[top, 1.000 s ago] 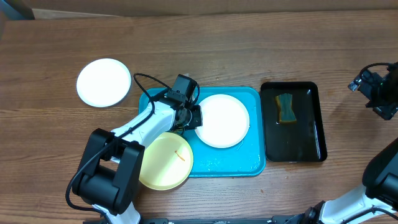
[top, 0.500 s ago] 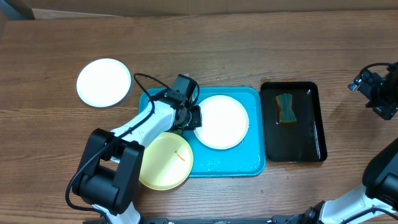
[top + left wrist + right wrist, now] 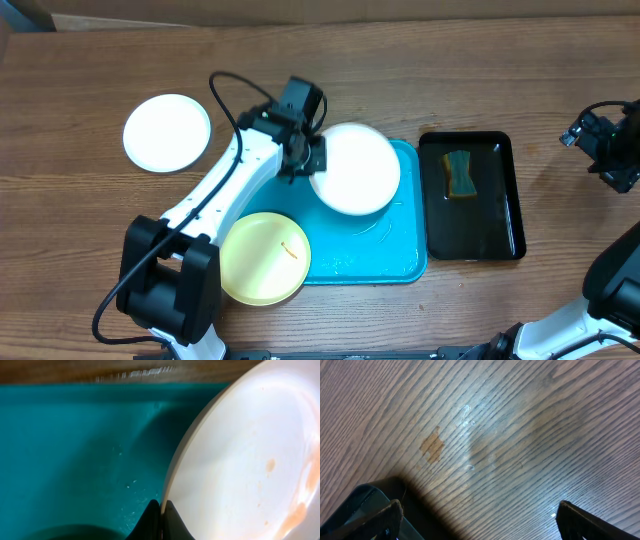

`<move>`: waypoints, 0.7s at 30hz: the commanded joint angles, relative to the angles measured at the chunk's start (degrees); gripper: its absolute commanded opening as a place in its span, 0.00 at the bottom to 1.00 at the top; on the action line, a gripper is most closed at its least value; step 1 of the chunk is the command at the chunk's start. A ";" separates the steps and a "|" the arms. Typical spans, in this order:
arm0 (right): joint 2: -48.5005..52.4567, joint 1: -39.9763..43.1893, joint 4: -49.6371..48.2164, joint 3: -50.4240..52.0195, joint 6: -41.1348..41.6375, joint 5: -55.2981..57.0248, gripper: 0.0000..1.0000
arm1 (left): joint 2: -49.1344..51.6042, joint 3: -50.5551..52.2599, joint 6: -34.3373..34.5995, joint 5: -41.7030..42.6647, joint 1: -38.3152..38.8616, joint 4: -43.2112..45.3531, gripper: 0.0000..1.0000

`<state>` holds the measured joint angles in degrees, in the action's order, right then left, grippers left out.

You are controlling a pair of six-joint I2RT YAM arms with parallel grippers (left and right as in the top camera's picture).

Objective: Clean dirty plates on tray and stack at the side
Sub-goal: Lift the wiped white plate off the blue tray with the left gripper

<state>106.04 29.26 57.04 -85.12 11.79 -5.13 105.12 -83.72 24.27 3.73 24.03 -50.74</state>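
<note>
My left gripper point(image 3: 312, 163) is shut on the left rim of a white plate point(image 3: 355, 168) and holds it lifted above the turquoise tray point(image 3: 400, 262). In the left wrist view the fingers point(image 3: 161, 522) pinch the plate's edge, and the plate point(image 3: 250, 460) carries orange smears over the tray point(image 3: 75, 450). A pale yellow-green plate point(image 3: 264, 258) with a reddish speck lies on the tray's front left corner. Another white plate point(image 3: 167, 132) lies on the table at the left. My right gripper point(image 3: 612, 150) is open at the far right, over bare wood point(image 3: 495, 450).
A black tray point(image 3: 500, 225) with a green and yellow sponge point(image 3: 459, 173) stands right of the turquoise tray; its corner shows in the right wrist view point(image 3: 355, 510). The wooden table point(image 3: 400, 80) extends behind the trays.
My left gripper has lifted the white plate off the turquoise tray and moved it back, away from the front. The right arm has not moved.
</note>
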 commanded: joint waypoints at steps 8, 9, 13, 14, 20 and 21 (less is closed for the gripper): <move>-0.55 0.07 -0.33 -0.76 0.22 0.17 1.00 | -1.27 -13.33 -2.47 -7.30 8.13 -1.73 0.04; -0.55 0.07 -0.33 -0.76 0.22 0.17 1.00 | -1.27 -13.49 -2.49 -8.68 9.31 -1.11 0.04; -0.55 0.07 -0.33 -0.76 0.22 0.17 1.00 | -1.27 -13.53 -3.37 -18.05 16.48 2.34 0.04; -0.55 0.07 -0.33 -0.76 0.22 0.17 1.00 | -1.25 -13.53 -4.20 -20.48 18.18 2.99 0.04; -0.55 0.07 -0.33 -0.76 0.22 0.17 1.00 | -0.96 -13.53 -13.62 -41.27 31.17 7.98 0.04; -0.55 0.07 -0.33 -0.76 0.22 0.17 1.00 | -0.81 -13.51 -15.47 -43.43 32.79 8.85 0.04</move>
<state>106.04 29.26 56.99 -85.12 11.79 -5.13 105.12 -95.72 16.91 -24.25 51.57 -44.10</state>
